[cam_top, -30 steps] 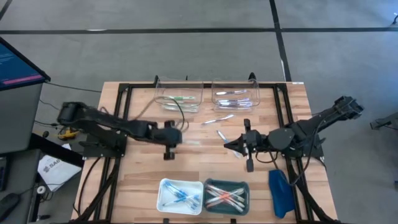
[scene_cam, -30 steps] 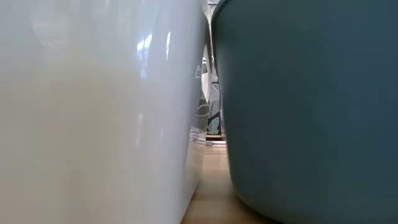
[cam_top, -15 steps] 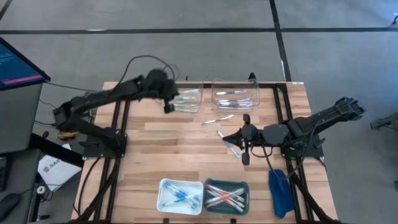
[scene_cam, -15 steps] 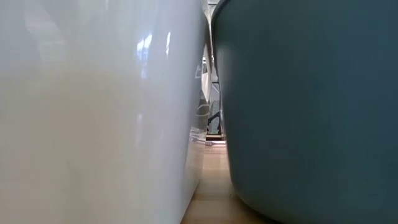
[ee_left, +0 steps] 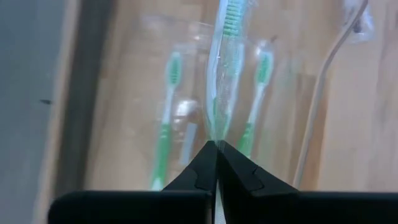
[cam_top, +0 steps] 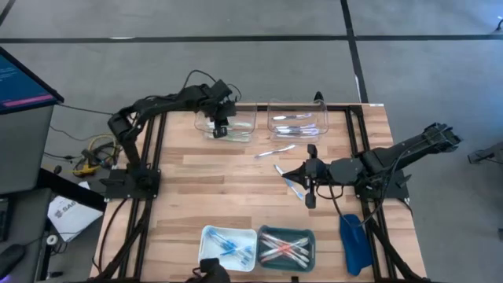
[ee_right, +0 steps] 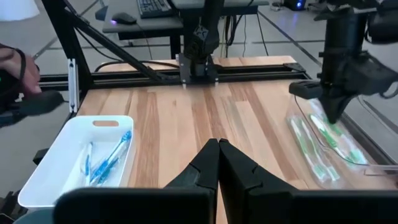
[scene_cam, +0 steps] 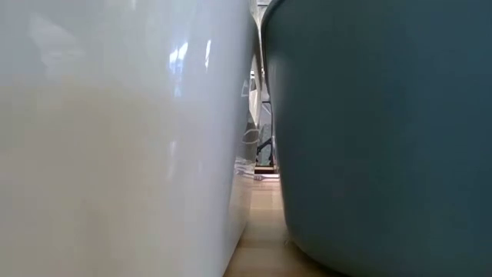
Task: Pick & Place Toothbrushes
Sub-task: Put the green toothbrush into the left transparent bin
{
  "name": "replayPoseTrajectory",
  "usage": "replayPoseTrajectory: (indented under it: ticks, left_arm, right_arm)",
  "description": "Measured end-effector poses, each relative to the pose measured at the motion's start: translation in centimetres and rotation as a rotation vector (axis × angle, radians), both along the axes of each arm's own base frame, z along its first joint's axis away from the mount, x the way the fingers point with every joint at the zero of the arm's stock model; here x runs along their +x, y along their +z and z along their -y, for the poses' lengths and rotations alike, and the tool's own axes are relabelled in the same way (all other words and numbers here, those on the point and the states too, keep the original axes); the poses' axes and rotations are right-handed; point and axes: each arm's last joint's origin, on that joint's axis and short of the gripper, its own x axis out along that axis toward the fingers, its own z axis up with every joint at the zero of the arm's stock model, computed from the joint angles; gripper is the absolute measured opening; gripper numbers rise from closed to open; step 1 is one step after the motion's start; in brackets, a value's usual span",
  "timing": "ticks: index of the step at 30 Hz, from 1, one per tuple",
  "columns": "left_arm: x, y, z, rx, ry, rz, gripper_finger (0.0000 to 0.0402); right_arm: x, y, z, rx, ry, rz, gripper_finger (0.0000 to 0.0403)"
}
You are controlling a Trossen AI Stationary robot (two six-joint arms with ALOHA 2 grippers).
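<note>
My left gripper (cam_top: 222, 126) is over the far-left clear tray (cam_top: 236, 126), shut on a clear-wrapped green toothbrush (ee_left: 225, 68). Two more green toothbrushes (ee_left: 166, 118) lie flat in that tray. My right gripper (cam_top: 299, 178) is shut high over the table's middle, clear of a loose bluish toothbrush (cam_top: 294, 185). In the right wrist view nothing shows between its fingers (ee_right: 217, 144). One more loose toothbrush lies flat on the wood. My left gripper pinches the wrapped green toothbrush by its handle end (ee_left: 215, 132) between its two fingertips. The fingers come from above, pointing down. The toothbrush reaches away below them, its bristle head (ee_left: 231, 18) farthest from the fingers, above the tray's floor.
A second clear tray (cam_top: 297, 119) at the far edge holds silvery toothbrushes. At the near edge stand a white bin (cam_top: 211, 236) with blue ones and a teal bin (cam_top: 267, 233) with pink ones; both block the low view. A dark-blue oblong object (cam_top: 354, 242) lies near right. A person's hand (ee_right: 12, 65) shows beyond the table.
My left gripper has swung from the table's middle to the far edge and now stands over the far-left clear tray, shut throughout. My right gripper has crept slightly toward the far and left edges, staying shut.
</note>
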Motion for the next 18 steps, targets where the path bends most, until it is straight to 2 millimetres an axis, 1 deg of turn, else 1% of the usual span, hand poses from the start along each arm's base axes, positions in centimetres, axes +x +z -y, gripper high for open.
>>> replayPoseTrajectory:
  ticks: [5,14,18]
  left_arm:
    - [0.3,-1.3,-0.2,-0.044,-0.002,-0.016,0.0001]
    - [0.4,-1.4,-0.2,-0.069,0.049,-0.016,0.0001]
    - [0.0,-1.6,0.1,-0.103,0.064,-0.051,0.0001]
  right_arm:
    - [0.0,-0.1,0.0,-0.004,-0.001,-0.008,0.0002]
    - [0.0,-0.1,0.2,-0.002,-0.007,-0.006,0.0001]
    - [0.0,-0.1,0.2,-0.002,-0.008,-0.005,0.0001]
